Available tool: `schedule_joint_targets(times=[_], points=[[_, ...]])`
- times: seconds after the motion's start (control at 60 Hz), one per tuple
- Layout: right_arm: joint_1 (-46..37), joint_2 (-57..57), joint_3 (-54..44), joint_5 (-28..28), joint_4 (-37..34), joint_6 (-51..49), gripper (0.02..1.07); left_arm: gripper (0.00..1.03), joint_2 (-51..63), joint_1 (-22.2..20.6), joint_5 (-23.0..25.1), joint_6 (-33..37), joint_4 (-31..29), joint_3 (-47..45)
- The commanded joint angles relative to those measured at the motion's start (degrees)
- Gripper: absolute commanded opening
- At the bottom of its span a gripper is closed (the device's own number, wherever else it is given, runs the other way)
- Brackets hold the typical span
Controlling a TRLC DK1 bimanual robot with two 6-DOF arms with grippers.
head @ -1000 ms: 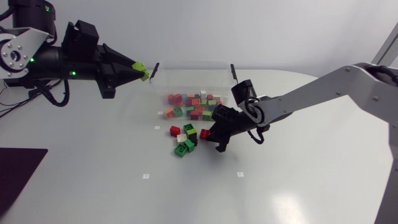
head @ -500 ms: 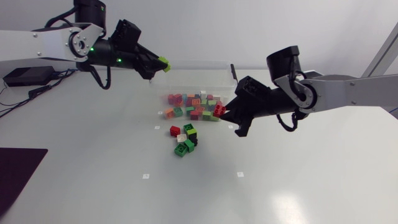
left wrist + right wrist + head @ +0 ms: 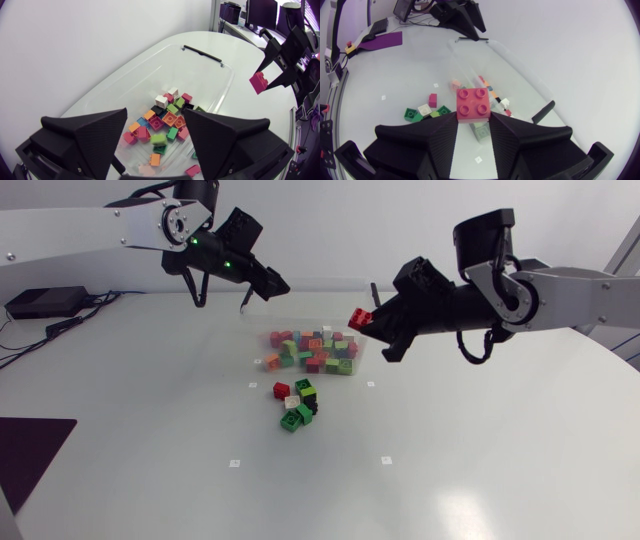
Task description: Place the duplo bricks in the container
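- Right gripper [image 3: 366, 323] pinches a red brick [image 3: 357, 317] from two sides, studs up, held high just beside the container [image 3: 310, 308]; probably that high so it clears the wall before the drop.
- Left gripper [image 3: 275, 283] is spread and empty, hanging above the container's far end, likely free for another pick.
- Sorted bricks [image 3: 312, 350] are heaped inside; loose bricks [image 3: 298, 402] lie on the table near its front, not yet collected.

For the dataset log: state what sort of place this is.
Likely a robotics lab bench: a left arm and right arm reach over a white table, the right claw holds a red brick, and a clear container holds many duplo bricks.
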Motion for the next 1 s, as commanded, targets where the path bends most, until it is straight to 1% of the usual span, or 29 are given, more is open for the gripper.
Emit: schedule_joint_targets(times=[0.0, 0.083, 0.217, 0.283, 0.517, 0.583, 0.717, 0.767, 0.817, 0.85, 0.917, 0.967, 0.983], points=[[-0.36, 1.87, 3.82, 0.44, 0.35, 2.64, 0.13, 0.98, -0.53, 0.37, -0.68, -2.00, -2.76, 2.99], [-0.28, 4.07, 6.81, 1.23, 0.79, 4.05, 0.13, 0.98, -3.34, 0.64, -0.77, -2.09, -5.31, 1.94], [-0.36, 7.58, 11.38, 2.37, 1.14, 6.16, 0.13, 0.98, -8.79, 0.90, -0.77, -1.47, -8.04, -2.72], [-0.19, 9.25, 13.40, 3.08, 1.23, 6.95, 0.13, 0.98, -11.25, 0.99, -0.86, 0.90, -10.32, -5.62], [1.04, 13.91, 20.25, 5.19, -0.62, 8.53, 0.13, 0.98, -16.44, 2.83, -0.86, 7.75, -13.05, -15.29], [1.66, 14.88, 21.92, 5.80, -1.58, 8.71, 0.13, 0.98, -16.88, 3.54, -0.77, 9.07, -13.05, -17.84], [2.54, 17.25, 24.30, 6.77, -2.20, 9.58, 0.14, 0.98, -16.88, 3.36, -0.77, 12.59, -12.78, -23.46], [2.98, 18.04, 25.18, 7.38, -2.64, 9.67, 0.14, 0.98, -16.79, 3.01, -0.86, 13.64, -11.55, -25.75], [3.33, 18.92, 26.14, 7.91, -3.16, 9.67, 0.14, 0.98, -16.52, 2.57, -1.73, 13.82, -8.74, -28.38], [3.59, 19.71, 26.93, 8.53, -3.78, 9.67, 0.17, 0.98, -16.35, 1.96, -2.53, 14.35, -7.16, -29.79], [3.85, 20.76, 28.16, 8.88, -4.48, 9.76, 0.25, 0.98, -16.17, 1.08, -2.61, 17.07, -6.01, -32.16], [4.03, 21.91, 29.92, 9.05, -5.71, 9.67, 0.41, 0.98, -17.05, 0.29, -3.14, 18.83, 0.14, -36.21], [4.03, 22.17, 30.36, 9.14, -6.06, 9.67, 0.46, 0.98, -17.14, 0.29, -3.23, 19.09, 1.02, -36.82]])
